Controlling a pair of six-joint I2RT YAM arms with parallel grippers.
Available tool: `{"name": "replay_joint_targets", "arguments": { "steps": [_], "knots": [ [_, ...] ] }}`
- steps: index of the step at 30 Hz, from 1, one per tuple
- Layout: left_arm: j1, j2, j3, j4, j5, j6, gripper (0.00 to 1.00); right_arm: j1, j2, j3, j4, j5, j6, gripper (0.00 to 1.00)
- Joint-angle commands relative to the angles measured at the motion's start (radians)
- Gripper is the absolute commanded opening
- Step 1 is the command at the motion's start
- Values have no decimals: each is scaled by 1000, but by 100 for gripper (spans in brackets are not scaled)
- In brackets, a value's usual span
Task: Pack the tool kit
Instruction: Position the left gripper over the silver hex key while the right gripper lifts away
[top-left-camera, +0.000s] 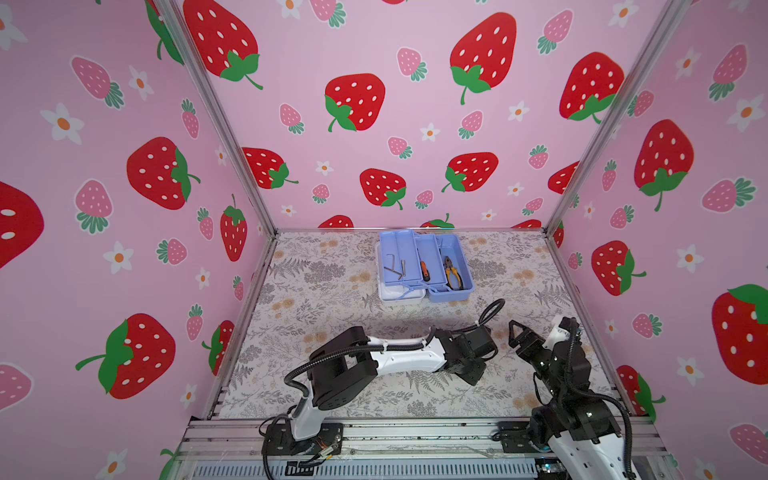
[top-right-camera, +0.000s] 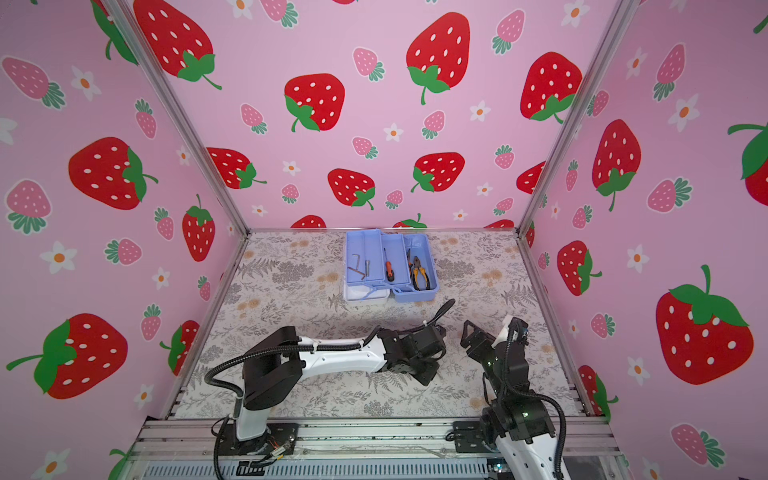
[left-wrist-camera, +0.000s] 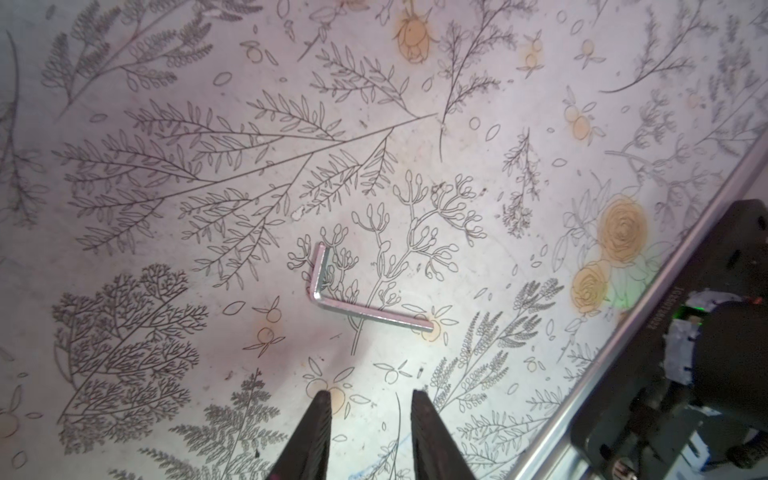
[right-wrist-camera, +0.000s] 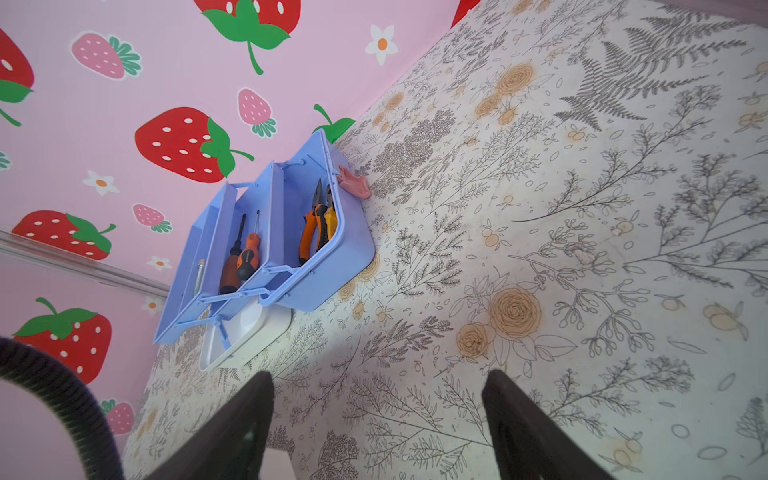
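Left wrist, hex key (left-wrist-camera: 374, 311), left gripper (left-wrist-camera: 371, 397) seemingly ajar

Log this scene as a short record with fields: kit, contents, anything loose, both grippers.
tool kit: open, trays fanned out, near the back wall
base: orange-handled pliers
middle tray: two screwdrivers
outer tray: hex keys and a small metal piece
loose hex key: flat on the table, just ahead of the left fingers, untouched
left gripper: open, empty
right gripper: open, empty, apart from the kit
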Motion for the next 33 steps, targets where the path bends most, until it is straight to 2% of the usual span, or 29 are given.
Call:
{"name": "replay_joint_targets", "arguments": {
  "steps": [1,6,10,19,33],
  "knots": [
    [-4,30,13,10,22,-16,36,-4,23,-7,-2,20,20,73],
    [-5,73,52,0,47,-29,36,-3,71,1,-9,31,12,70],
    [-5,119,104,-84,-4,-49,36,-4,87,-1,-9,53,27,71],
    [-3,172,174,-83,38,-84,38,-4,103,9,10,67,-36,72],
    [-2,294,340,-212,27,-104,39,-5,105,29,-18,75,-102,73]
  ]
}}
